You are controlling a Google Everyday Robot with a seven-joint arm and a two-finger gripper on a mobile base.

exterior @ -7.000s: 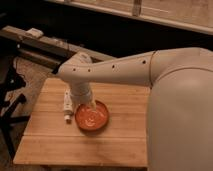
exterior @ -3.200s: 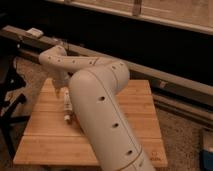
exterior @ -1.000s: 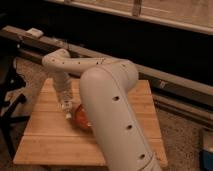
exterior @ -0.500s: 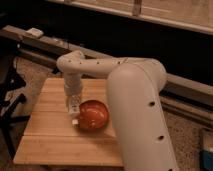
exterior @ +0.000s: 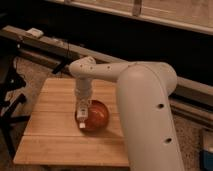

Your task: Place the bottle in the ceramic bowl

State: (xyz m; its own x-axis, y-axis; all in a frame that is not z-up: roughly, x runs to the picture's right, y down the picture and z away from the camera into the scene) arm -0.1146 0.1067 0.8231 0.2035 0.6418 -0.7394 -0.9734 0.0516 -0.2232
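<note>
The orange-red ceramic bowl (exterior: 97, 116) sits on the wooden table (exterior: 50, 135), a little right of its middle. My gripper (exterior: 81, 114) points down over the bowl's left edge, hanging from the white arm (exterior: 135, 85) that reaches in from the right. It is shut on the small whitish bottle (exterior: 81, 121), which is held roughly level with its white cap toward the front, over the bowl's left part. The wrist hides the bottle's far part.
A long grey rail (exterior: 50, 47) with a small white box (exterior: 35, 32) runs behind the table. Dark stands and cables (exterior: 12, 95) are left of the table. A blue object (exterior: 207, 152) lies on the floor at the right.
The arm has swung right and the gripper with the bottle has moved from the table's left part to the bowl's left edge. The bowl, earlier partly hidden, now shows.
</note>
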